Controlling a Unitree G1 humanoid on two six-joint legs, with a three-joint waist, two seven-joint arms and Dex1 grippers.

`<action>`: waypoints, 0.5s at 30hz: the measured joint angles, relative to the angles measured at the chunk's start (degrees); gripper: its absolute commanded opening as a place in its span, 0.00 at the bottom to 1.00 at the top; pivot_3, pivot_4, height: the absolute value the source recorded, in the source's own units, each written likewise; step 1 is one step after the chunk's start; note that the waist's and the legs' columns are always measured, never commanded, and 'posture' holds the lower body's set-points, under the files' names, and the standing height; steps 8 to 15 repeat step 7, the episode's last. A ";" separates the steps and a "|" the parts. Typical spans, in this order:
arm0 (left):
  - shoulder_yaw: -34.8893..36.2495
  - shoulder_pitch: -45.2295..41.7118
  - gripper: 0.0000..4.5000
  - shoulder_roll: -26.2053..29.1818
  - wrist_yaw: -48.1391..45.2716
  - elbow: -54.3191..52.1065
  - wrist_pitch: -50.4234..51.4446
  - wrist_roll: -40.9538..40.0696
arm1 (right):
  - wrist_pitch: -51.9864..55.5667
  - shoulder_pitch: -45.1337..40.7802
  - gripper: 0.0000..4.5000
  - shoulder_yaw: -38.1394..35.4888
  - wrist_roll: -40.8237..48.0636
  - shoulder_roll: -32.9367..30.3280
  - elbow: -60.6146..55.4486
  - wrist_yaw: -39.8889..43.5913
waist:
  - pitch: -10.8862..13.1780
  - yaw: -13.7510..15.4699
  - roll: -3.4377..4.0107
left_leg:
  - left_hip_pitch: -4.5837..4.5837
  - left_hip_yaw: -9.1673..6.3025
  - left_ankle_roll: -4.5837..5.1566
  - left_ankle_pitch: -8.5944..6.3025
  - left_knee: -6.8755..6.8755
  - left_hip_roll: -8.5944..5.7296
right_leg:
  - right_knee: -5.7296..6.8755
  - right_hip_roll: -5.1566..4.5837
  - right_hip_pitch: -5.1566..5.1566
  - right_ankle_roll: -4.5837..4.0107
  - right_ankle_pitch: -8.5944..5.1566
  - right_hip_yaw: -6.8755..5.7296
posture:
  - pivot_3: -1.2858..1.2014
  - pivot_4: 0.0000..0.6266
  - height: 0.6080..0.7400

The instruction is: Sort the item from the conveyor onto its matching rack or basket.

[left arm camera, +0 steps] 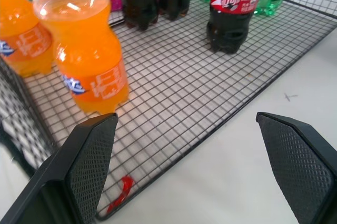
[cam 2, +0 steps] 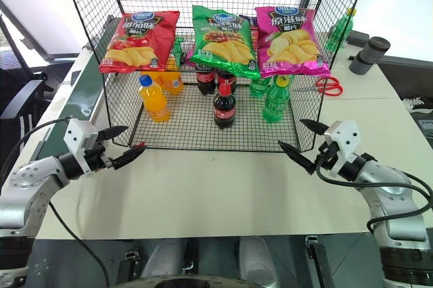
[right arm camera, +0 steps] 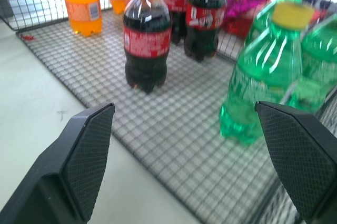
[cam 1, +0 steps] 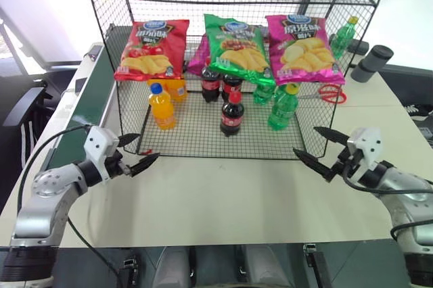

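Note:
A cola bottle [cam 1: 232, 113] with a red cap and red label stands upright on the bottom tier of the black wire rack [cam 1: 196, 140]. Two more alike [cam 1: 211, 84] stand behind it. My left gripper [cam 1: 149, 147] hangs open over the table at the rack's front left corner, apart from the mesh. My right gripper [cam 1: 306, 140] is open at the front right corner, holding nothing. In the right wrist view the cola bottle [right arm camera: 147, 40] stands ahead of the spread fingers [right arm camera: 89, 145]. The dark-green conveyor [cam 1: 73, 122] runs along the table's left side.
Orange-drink bottles [cam 1: 162, 107] stand at the tier's left and green bottles [cam 1: 283, 107] at its right. Red, green and pink crisp bags [cam 1: 237, 48] hang above them. Red scissors [cam 1: 332, 93] and a dark cylinder [cam 1: 373, 63] lie beyond the rack on the white table [cam 1: 223, 197].

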 measured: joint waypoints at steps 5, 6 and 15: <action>0.05 1.06 1.00 -0.01 -0.04 0.08 -0.61 0.38 | 0.10 0.11 0.99 -0.66 -0.03 -0.06 0.01 0.43 | 0.00 0.09 0.00 | 0.00 0.00 0.00 0.00 0.00 0.00 | 0.00 0.00 0.00 0.00 0.00 0.00 | 0.52 0.24 1.00; 0.05 1.18 1.00 -0.01 -0.05 0.09 -0.67 0.50 | 0.10 0.10 0.99 -0.66 -0.04 -0.06 0.01 0.47 | 0.00 0.12 0.00 | 0.00 0.00 0.00 0.00 0.00 0.00 | 0.00 0.00 0.00 0.00 0.00 0.00 | 0.52 0.24 1.00; 0.06 1.30 1.00 -0.02 -0.05 0.08 -0.75 0.60 | 0.08 -0.04 0.99 -0.66 -0.08 -0.06 0.07 0.57 | 0.00 0.15 0.00 | 0.00 0.00 0.00 0.00 0.00 0.00 | 0.00 0.00 0.00 0.00 0.00 0.00 | 0.52 0.24 1.00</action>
